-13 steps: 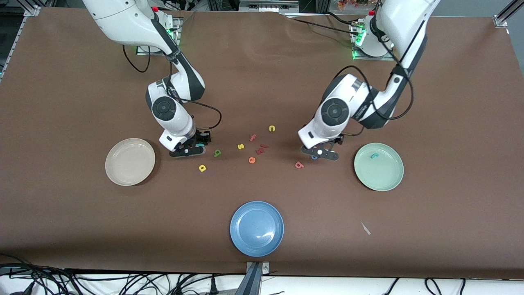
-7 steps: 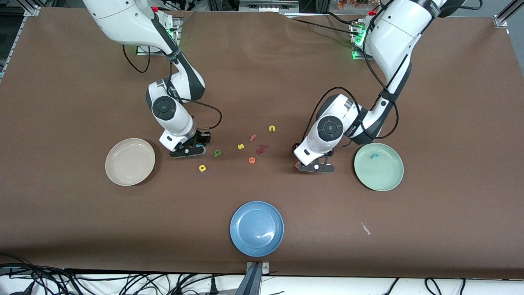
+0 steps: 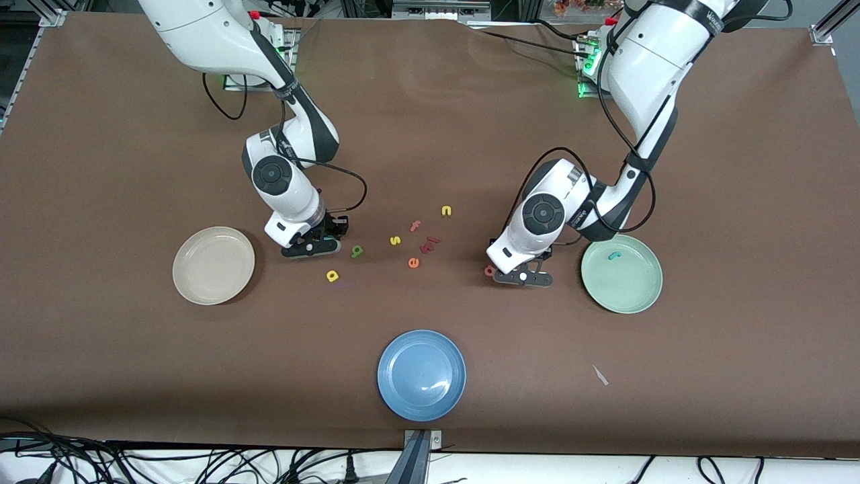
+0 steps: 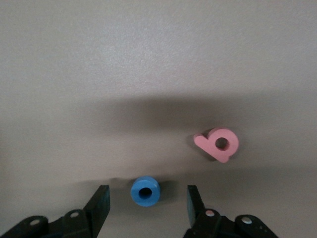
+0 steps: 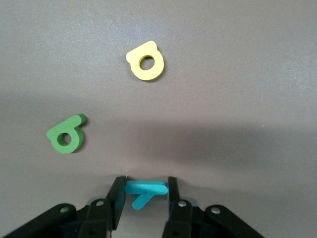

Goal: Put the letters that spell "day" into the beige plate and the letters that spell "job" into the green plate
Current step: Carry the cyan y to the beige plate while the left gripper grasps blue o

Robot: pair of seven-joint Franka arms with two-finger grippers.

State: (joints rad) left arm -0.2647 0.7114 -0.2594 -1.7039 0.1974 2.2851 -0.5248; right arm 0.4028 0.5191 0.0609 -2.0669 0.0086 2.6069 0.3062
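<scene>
My right gripper (image 5: 143, 198) is down at the table w/ its jaws pinched on the small teal foam "y" (image 5: 144, 191), beside the round cream-beige plate (image 3: 213, 265) toward my right arm's end. The plate has nothing in it yet. The little green foam "d" (image 5: 66, 135) and yellow foam "a" (image 5: 145, 61) lie flat on the brown table (image 3: 430, 134) just beside that gripper, apart from each other.

My left gripper (image 4: 147, 204) is low over the table near the round pale mint-green plate (image 3: 621, 273), jaws apart, w/ the tiny blue foam ring "o" (image 4: 145, 191) sitting between my fingertips (image 4: 101, 201) but not touching either one. The salmon-red foam "b" (image 4: 219, 144) lies just beside it, clear of the jaws. The teal hooked "j" (image 3: 613, 255) is already in the green plate.

To do this well, imo: on the left, squeeze evenly so the ring is met by both sides at once, else it may skid. Keep the "b" out of the sweep. On the right, the grip sits on one thin stroke of the "y", so lift straight & slow, no twisting, then lower over the beige plate before letting go. The stray letters mid-table are not mine to touch.
</scene>
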